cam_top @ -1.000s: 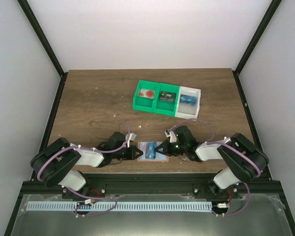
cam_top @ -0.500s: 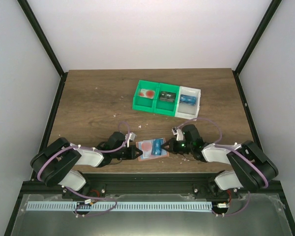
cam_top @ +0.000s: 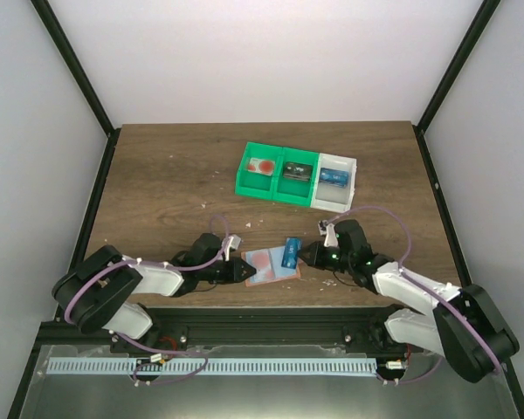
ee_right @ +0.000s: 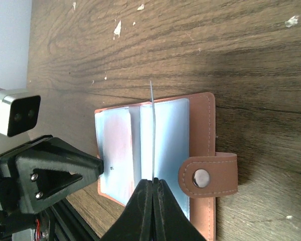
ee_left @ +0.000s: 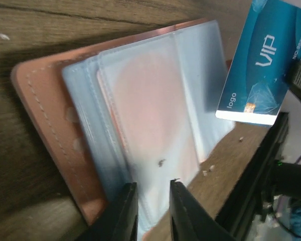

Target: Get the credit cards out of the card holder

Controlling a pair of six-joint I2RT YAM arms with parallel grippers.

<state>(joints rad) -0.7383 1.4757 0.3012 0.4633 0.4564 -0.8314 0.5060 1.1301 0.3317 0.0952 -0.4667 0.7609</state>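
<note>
While my right gripper (cam_top: 307, 254) pinches a card (cam_top: 291, 253) clear of the holder (cam_top: 275, 272) at the counter's (cam_top: 157, 192) 6 o'clock, my left gripper (cam_top: 244, 270) gapes slightly at its 9 o'clock; next, I'd pass that card to my left gripper.

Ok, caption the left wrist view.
Thin blue VIP card held clear of the open salmon-pink stitched card holder.

Salmon-pink card holder (cam_top: 271, 266) lying open and flat, on the near side of the green bins (cam_top: 278, 172); blue VIP card (cam_top: 291, 253) raised edge-on just above it.
</note>
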